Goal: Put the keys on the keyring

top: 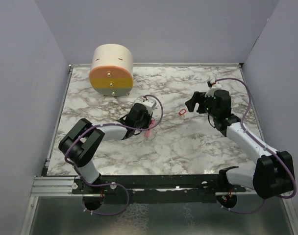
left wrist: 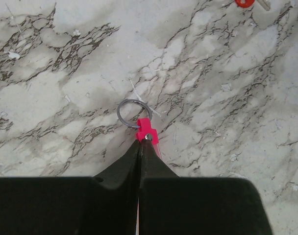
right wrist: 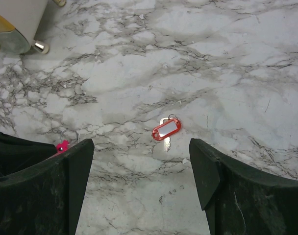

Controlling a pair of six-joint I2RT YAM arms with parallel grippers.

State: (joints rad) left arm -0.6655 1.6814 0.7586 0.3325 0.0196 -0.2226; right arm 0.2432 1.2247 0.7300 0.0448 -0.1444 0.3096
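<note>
The keys [right wrist: 166, 130], a small red tag with a white window and a silver key under it, lie flat on the marble table; they also show in the top view [top: 183, 112] and at the top edge of the left wrist view [left wrist: 244, 2]. My right gripper [right wrist: 141, 169] is open and hovers just short of them, jaws wide on either side. The keyring [left wrist: 133, 111] is a thin dark ring lying on the table with a bright-pink strip [left wrist: 145, 131]. My left gripper [left wrist: 140, 144] is shut on the pink strip, and the ring sticks out ahead of the fingertips. The strip shows in the top view [top: 148, 130].
A round cream and orange box [top: 111, 70] stands on small metal feet at the back left of the table; its corner shows in the right wrist view [right wrist: 12, 22]. Grey walls close in the table on three sides.
</note>
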